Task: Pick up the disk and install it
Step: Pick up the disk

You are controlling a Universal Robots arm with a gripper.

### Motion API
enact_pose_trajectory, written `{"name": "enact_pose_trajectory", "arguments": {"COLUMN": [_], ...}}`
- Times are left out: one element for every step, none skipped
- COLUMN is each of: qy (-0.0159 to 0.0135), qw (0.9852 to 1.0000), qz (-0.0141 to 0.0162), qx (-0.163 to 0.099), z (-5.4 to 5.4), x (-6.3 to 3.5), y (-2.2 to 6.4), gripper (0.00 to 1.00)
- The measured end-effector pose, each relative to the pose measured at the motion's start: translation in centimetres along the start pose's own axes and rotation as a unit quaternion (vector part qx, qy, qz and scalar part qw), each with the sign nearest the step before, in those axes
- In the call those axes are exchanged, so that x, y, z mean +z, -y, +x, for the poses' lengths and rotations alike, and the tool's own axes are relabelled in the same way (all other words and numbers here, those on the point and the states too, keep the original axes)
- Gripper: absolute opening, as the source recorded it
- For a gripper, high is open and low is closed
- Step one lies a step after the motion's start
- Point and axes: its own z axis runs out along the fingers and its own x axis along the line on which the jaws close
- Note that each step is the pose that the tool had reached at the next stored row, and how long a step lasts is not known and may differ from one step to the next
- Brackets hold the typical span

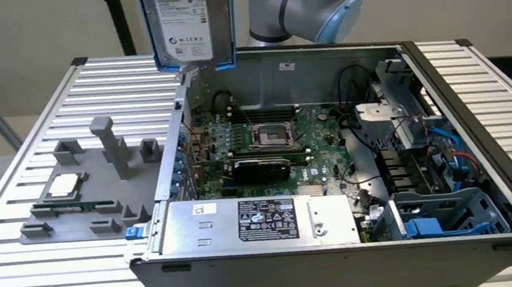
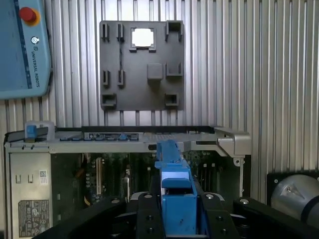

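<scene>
Disk (image 1: 190, 19) hangs upright in its blue carrier, high above the rear wall of the open computer case (image 1: 343, 265). Reading the exterior view from its left, we see a grey holder tray (image 1: 53, 232) with a small square chip (image 1: 65, 183), the lifted disk, the circuit board (image 1: 265, 132), then a blue drive cage (image 1: 446, 213). In the wrist view the gripper (image 2: 178, 211) has its black fingers (image 2: 149, 219) clamped on the carrier's sides. We judge that the carry goes best high, steady and slow, clear of walls and cables (image 1: 464, 158).
</scene>
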Motion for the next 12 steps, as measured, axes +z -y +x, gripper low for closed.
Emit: {"name": "enact_pose_trajectory", "arguments": {"qy": [0.0,-0.0001,0.0,0.0,0.0,0.0001,0.0,0.0,0.0,0.0,0.0,0.0], "qw": [1.0,1.0,1.0,1.0,1.0,1.0,1.0,1.0,1.0,1.0,1.0,1.0], "qz": [0.0,0.0,0.0,0.0,0.0,0.0001,0.0,0.0,0.0,0.0,0.0,0.0], "qx": [0.0,0.0,0.0,0.0,0.0,0.0,0.0,0.0,0.0,0.0,0.0,0.0], "z": [0.2,0.3,0.5,0.6,0.8,0.9,1.1,1.3,1.5,1.6,1.8,2.0], "x": [-0.02,-0.04,-0.05,-0.06,-0.08,-0.09,-0.11,-0.13,-0.15,-0.16,-0.19,-0.2], "y": [0.47,0.92,1.38,1.83,2.28,2.74,3.21,3.65,4.12,4.6,5.06,5.51], "gripper": [0.33,0.33,0.33,0.33,0.33,0.33,0.33,0.33,0.33,0.33,0.33,0.33]}}
